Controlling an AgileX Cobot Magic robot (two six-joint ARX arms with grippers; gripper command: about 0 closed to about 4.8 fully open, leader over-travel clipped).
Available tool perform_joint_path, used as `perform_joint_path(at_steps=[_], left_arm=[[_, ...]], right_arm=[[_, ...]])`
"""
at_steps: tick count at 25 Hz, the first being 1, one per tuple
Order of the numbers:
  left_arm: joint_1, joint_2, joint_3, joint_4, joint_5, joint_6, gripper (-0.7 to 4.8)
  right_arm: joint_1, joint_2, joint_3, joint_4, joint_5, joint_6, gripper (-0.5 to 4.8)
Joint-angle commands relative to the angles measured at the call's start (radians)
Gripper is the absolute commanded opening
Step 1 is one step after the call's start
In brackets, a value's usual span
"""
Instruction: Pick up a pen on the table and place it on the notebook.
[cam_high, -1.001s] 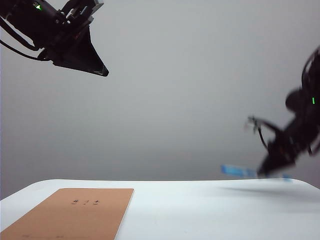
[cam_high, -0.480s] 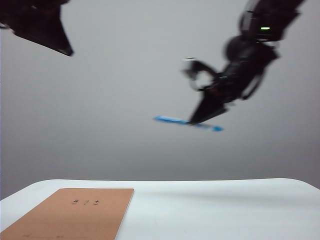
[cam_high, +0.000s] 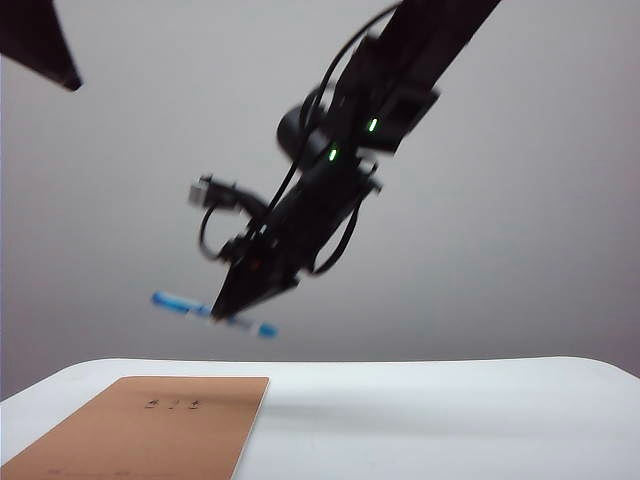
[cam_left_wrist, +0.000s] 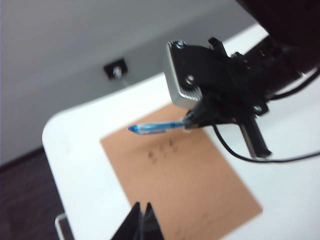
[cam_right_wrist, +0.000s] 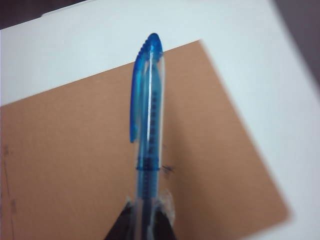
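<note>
Fingers of the right gripper (cam_high: 236, 305) clamped tight on the pen (cam_high: 213, 313), pinching it near mid-barrel so both ends stick out roughly level either side. Held in the air, well above the bench (cam_high: 450, 420), with the notebook (cam_high: 150, 425) below and slightly to one side of the fingers in the exterior view. Right wrist view: fingers (cam_right_wrist: 120, 227) grip the pen (cam_right_wrist: 147, 115) low on its clear barrel, the blue clip end pointing away from them, brown notebook (cam_right_wrist: 65, 165) directly beneath. Left wrist view agrees: pen (cam_left_wrist: 157, 128) juts sideways out of the right gripper (cam_left_wrist: 192, 122) over the notebook (cam_left_wrist: 185, 185), near its small dark printed marks.

Why level: a pen carried flat can be set down on the cover without tipping or rolling much, and a mid-barrel pinch keeps it from swinging.

Left gripper (cam_left_wrist: 141, 225) is high and away, still moving, pointed down at the notebook; only the dark fingertips (cam_left_wrist: 134, 226) show, close together with no gap visible, holding nothing. In the exterior view just a dark corner of it shows at the top edge (cam_high: 40, 40). Probably kept clear so the right arm has room.

Judgement: transport stage, pen is over the target but not yet lowered. Next needs a descent toward the cover, then release. Risk: dropping from height, pen rolls off onto the bench.
</note>
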Motion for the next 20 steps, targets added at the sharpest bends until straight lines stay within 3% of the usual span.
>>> perform_joint_path(at_steps=[1, 6, 10, 15, 17, 19, 20], left_arm=[[0.003, -0.011, 0.004, -0.083, -0.039, 0.019, -0.05], [0.003, -0.031, 0.004, -0.175, -0.053, 0.019, -0.05], [0.003, -0.064, 0.003, -0.202, -0.137, 0.023, -0.06], [0.003, -0.075, 0.003, -0.206, -0.138, 0.026, -0.05], [0.003, -0.075, 0.003, -0.206, -0.135, 0.026, -0.05], [0.003, -0.075, 0.003, -0.208, -0.135, 0.026, -0.05], [0.003, -0.075, 0.003, -0.216, -0.134, 0.026, -0.05]], right_arm=[[0.019, 0.048, 0.010, 0.050, -0.024, 0.082, -0.01], [0.067, 0.109, 0.018, 0.089, -0.039, 0.097, -0.01], [0.092, 0.148, 0.019, 0.106, -0.037, 0.097, -0.01], [0.089, 0.177, 0.019, 0.111, -0.013, 0.097, 0.02], [0.090, 0.177, 0.019, 0.122, 0.008, 0.096, 1.25], [0.090, 0.177, 0.019, 0.127, 0.006, 0.096, 1.49], [0.090, 0.177, 0.019, 0.124, 0.006, 0.097, 1.84]])
